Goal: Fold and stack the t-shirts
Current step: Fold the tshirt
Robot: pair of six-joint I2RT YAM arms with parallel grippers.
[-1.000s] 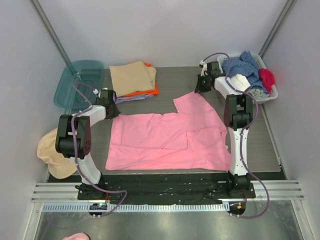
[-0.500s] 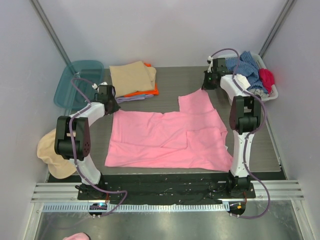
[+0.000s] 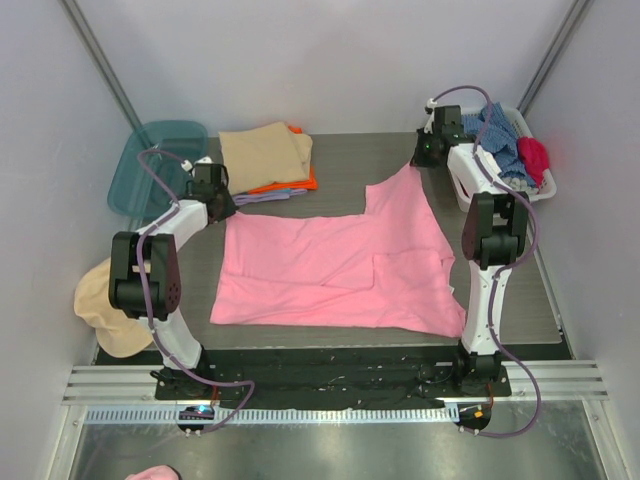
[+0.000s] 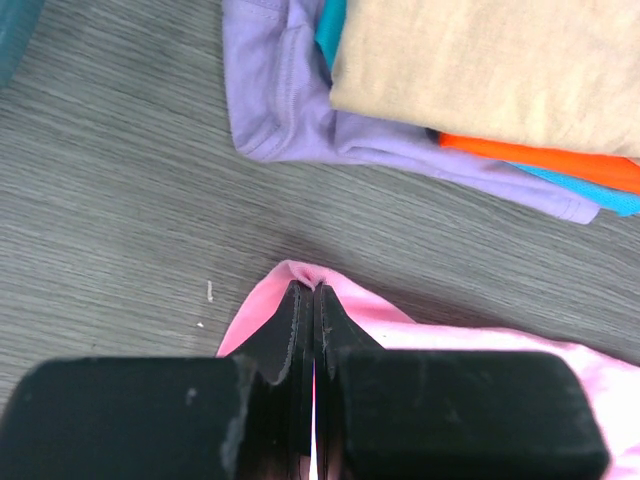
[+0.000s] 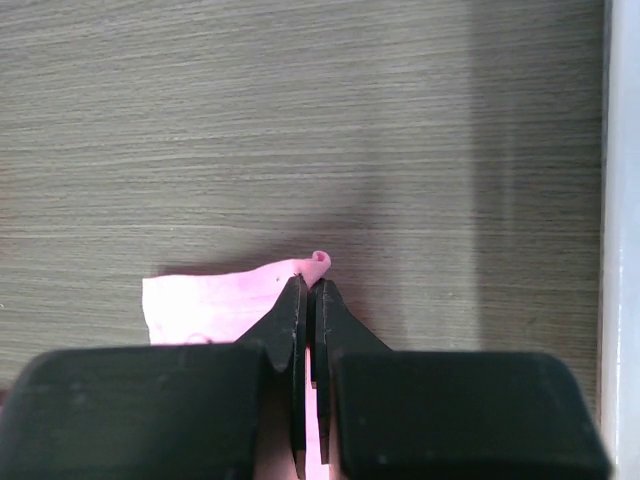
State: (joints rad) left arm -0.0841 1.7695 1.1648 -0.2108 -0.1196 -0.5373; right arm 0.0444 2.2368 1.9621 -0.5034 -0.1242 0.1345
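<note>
Left end effector [image 4: 313, 292] is clamped on one corner of the pink t-shirt [image 3: 330, 270]; right end effector [image 5: 308, 290] pinches another, cloth spread over the worktop [image 3: 360, 165].

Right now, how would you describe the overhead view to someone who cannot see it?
The left end effector and right end effector each pinch a far corner of a pink shirt spread on a table. A stack of folded shirts lies far left, a basket of clothes far right.
</note>
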